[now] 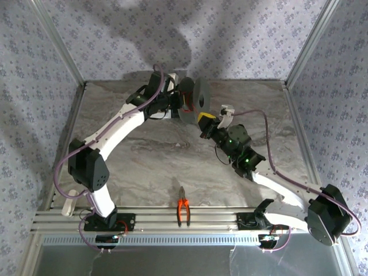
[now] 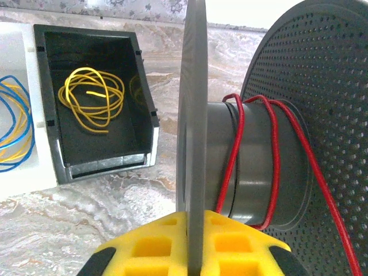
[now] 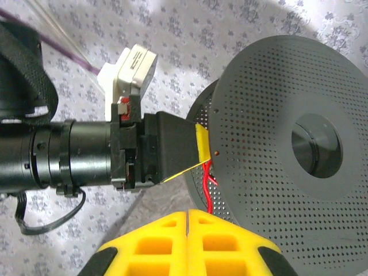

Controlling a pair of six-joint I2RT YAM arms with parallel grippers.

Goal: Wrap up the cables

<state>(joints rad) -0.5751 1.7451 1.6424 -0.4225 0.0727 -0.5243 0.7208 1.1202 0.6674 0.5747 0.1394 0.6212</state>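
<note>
Biting the thin rim of the grey spool (image 2: 253,167), the left claw (image 2: 195,223) is clamped on it, at 12 o'clock above the surface (image 1: 144,155). Thin red wire (image 2: 273,149) loops round the spool's middle. At its 5 o'clock the right claw (image 3: 188,221) is squeezed together.

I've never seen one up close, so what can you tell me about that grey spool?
The spool is dark grey and looks like plastic. It has two wide round flanges dotted with small holes, joined by a smooth, narrower hub with a hollow centre. It is held in the air over the back of the table, flanges upright. A few loose turns of red wire lie round the hub. The left gripper is shut on one flange's rim.
</note>
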